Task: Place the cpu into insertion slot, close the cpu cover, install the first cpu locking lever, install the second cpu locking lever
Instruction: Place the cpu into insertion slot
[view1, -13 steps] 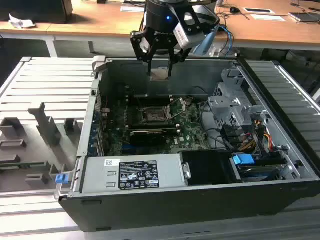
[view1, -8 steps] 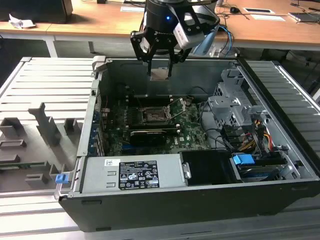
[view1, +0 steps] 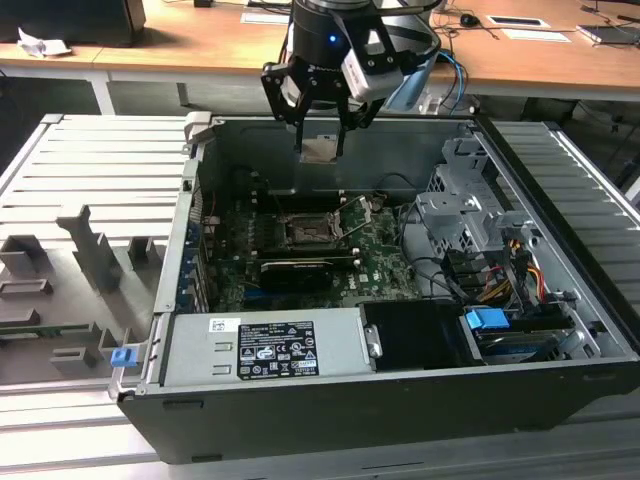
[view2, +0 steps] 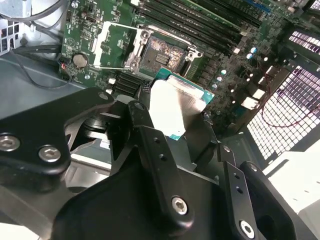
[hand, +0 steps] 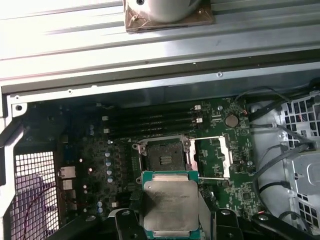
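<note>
Open PC case (view1: 300, 425) on grey bench (view1: 60, 170): gripper (view1: 320, 150) up over it, fingers pinching the cpu (hand: 170, 202), mid-air above the board (view1: 385, 258). Slot (hand: 162, 159) bare, cover (hand: 228, 156) flipped open just beside it.

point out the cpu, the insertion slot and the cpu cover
cpu (hand: 170, 205), first wrist view, centre of its metal top
insertion slot (hand: 164, 159), first wrist view, its dark centre
cpu cover (hand: 227, 157), first wrist view, silver edge of the flipped-open frame
</note>
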